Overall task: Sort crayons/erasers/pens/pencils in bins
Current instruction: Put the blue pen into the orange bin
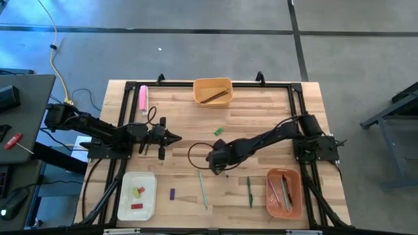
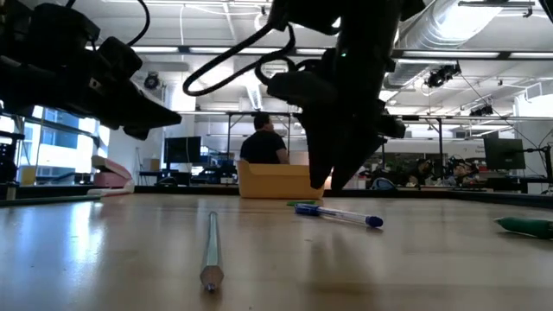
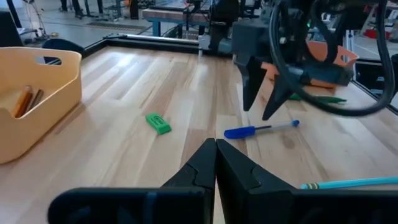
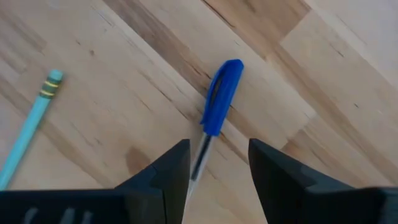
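A blue-capped pen point(image 4: 221, 106) lies flat on the table near its middle and also shows in the left wrist view point(image 3: 261, 129). My right gripper point(image 4: 217, 165) is open and points down just above it, one finger on either side of the barrel, touching nothing; it also shows in the high view point(image 1: 219, 168). My left gripper point(image 1: 171, 137) is shut and empty, held above the table left of centre. The yellow-orange bin point(image 1: 213, 91) holds brown pencils. The white bin point(image 1: 137, 194) holds short crayons. The salmon bin point(image 1: 284, 191) holds pens.
A green eraser point(image 1: 219, 131) lies near the centre. A purple crayon point(image 1: 172, 194), a teal stick point(image 1: 203, 189) and a green pen point(image 1: 249, 191) lie toward the near edge. A pink bar point(image 1: 142, 98) lies at the far left. People sit in the room behind the table.
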Available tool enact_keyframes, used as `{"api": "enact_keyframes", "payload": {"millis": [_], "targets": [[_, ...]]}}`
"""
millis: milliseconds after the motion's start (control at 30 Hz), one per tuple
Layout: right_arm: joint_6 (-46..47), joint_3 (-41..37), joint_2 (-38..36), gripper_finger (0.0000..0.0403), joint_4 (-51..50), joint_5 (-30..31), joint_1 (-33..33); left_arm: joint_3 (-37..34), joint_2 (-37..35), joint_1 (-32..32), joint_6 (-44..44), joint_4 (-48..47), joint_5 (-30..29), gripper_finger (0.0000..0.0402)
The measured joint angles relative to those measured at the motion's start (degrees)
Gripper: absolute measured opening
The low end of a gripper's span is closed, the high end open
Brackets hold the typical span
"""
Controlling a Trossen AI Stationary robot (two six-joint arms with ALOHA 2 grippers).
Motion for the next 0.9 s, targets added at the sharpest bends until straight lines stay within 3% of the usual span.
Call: {"api": "enact_keyframes", "payload": {"millis": [733, 900], "targets": [[1.8, 0.3, 4.5, 0.0140, 0.4, -1.5, -0.1, 0.0, 0.0, -0.1, -1.5, 0.0, 0.0, 0.0000], [1.8, 0.3, 4.5, 0.0113, -0.2, -1.7, -0.1, 0.0, 0.0, -0.8, -1.6, -0.1, 0.0, 0.0000]]}}
